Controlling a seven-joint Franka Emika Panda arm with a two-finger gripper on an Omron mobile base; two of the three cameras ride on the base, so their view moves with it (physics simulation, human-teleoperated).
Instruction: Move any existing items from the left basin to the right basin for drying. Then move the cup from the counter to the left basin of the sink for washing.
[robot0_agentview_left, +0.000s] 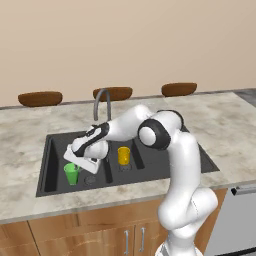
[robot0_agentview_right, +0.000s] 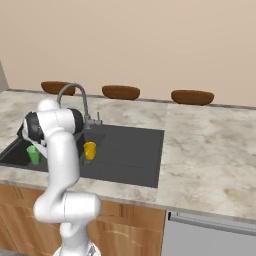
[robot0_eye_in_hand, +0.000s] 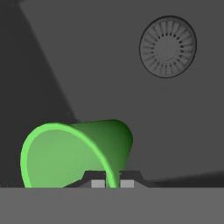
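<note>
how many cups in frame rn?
2. The green cup is down in the left basin, its rim pinched by the gripper. The yellow-orange cup stands in the right basin. The arm could be hiding more.

You're looking at a beige-grey marbled counter on wooden cabinets, with a dark-grey sink sunk into it. Three brown chair backs show behind its back edge, well apart from one another.
</note>
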